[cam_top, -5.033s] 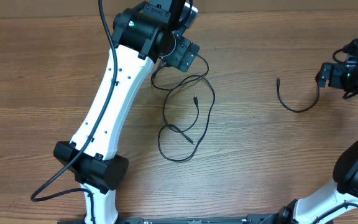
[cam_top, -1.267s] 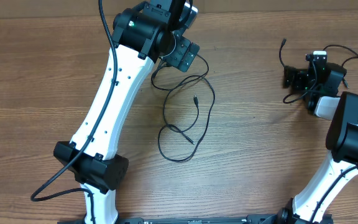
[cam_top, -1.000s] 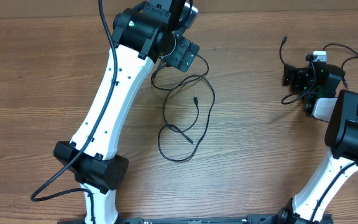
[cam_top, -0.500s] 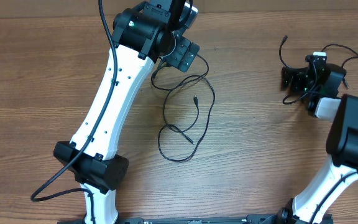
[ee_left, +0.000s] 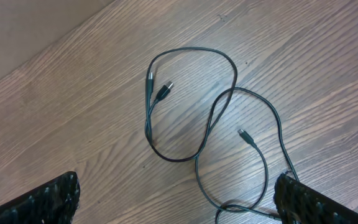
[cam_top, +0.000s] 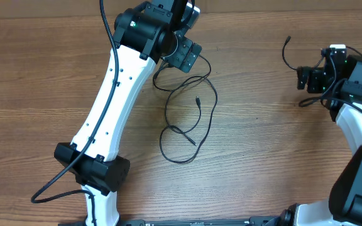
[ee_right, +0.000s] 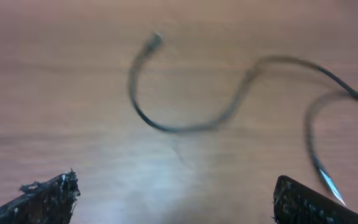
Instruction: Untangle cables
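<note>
End effectors both gape, gripping nothing: left end effector [ee_left: 178,202] hangs over crossed cables [ee_left: 231,91] by the far edge of the table [cam_top: 43,75]; right end effector [ee_right: 179,199] over one loose cable [ee_right: 173,129] near the far-right corner. Left wrist gives you two plugs [ee_left: 164,92] that overhead hides; right wrist is blurred.

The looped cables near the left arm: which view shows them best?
Left wrist: the looped cables lie sharp, plug ends plain. Overhead shows them small, partly under the left arm. Right wrist shows only a separate blurred strand.

Left end effector [ee_left: 178,198] and right end effector [ee_right: 178,196] both gape wide.
</note>
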`<state>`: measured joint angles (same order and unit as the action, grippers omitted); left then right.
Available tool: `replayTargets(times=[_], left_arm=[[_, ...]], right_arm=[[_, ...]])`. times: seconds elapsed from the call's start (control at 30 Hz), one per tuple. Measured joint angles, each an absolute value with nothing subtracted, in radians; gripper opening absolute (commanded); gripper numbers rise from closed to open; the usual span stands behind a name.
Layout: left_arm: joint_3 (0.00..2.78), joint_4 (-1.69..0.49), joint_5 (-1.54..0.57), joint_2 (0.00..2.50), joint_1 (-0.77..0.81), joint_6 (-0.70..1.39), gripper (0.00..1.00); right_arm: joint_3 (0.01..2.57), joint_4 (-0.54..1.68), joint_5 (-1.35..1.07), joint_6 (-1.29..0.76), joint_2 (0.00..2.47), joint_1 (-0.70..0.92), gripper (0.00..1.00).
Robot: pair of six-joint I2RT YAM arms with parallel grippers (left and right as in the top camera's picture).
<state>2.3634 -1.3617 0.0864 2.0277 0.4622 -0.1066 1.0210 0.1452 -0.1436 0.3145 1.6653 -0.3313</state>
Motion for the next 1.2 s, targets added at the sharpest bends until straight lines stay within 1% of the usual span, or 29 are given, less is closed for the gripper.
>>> replayTargets(times=[0.2,0.4,0.57,0.9,1.2], left_arm=[[2.363,-1.362,0.086,2.028,0.462,-0.107,1.00],[2.363,-1.362,0.086,2.028,0.462,-0.107,0.99],[2.363,-1.362,0.087,2.028,0.462,-0.107,1.00],[2.363,-1.362,0.087,2.028,0.462,-0.107,1.00],[2.363,-1.362,0.086,2.028,0.462,-0.107,1.00]], right_arm=[[1.021,0.261,0.032,0.356,1.665,-0.336,1.00],[1.021,0.286,0.084,0.368,1.665,-0.369,1.00],[1.021,0.291,0.097,0.367,1.682,-0.414,1.00],[1.021,0.311,0.104,0.367,1.835,-0.516,1.00],[1.021,0.210,-0.011,0.361,1.887,-0.538,1.00]])
